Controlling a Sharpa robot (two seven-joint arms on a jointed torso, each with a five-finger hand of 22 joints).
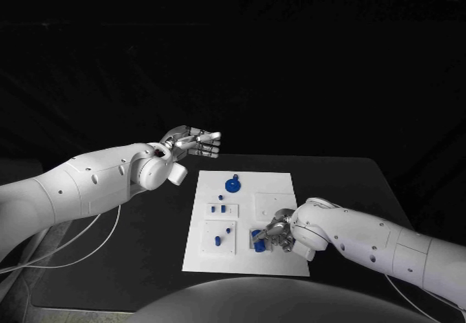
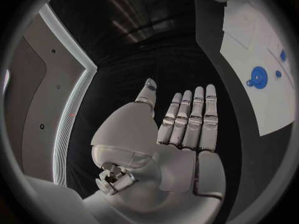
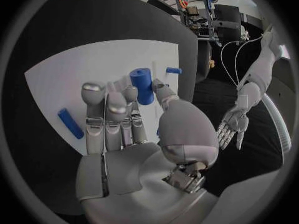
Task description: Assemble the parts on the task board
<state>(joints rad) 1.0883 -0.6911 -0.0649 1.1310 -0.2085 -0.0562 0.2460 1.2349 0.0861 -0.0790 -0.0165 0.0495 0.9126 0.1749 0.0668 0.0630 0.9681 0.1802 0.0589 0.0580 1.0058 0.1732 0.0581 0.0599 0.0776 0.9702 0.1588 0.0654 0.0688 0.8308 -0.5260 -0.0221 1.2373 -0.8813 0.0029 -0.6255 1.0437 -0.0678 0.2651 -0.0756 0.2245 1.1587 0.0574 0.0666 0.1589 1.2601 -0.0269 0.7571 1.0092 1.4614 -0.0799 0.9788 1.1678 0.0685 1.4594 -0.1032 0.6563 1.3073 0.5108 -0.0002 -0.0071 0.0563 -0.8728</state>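
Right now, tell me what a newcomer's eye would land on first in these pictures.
First, the white task board in the middle of the black table, dotted with small blue parts. Next, the right hand low over the board's near right corner, its fingers at a blue cylinder. Last, the left hand raised off the board's far left corner, flat and holding nothing.

Right hand (image 1: 275, 233) hides the blue cylinder (image 3: 142, 84) — grip unclear; board's small parts indistinct.

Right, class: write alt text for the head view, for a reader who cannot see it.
The right hand grips a blue cylinder at the near right of the white task board. The left hand hovers empty beyond the board's far left corner; more blue parts, including a round part, sit on the board.
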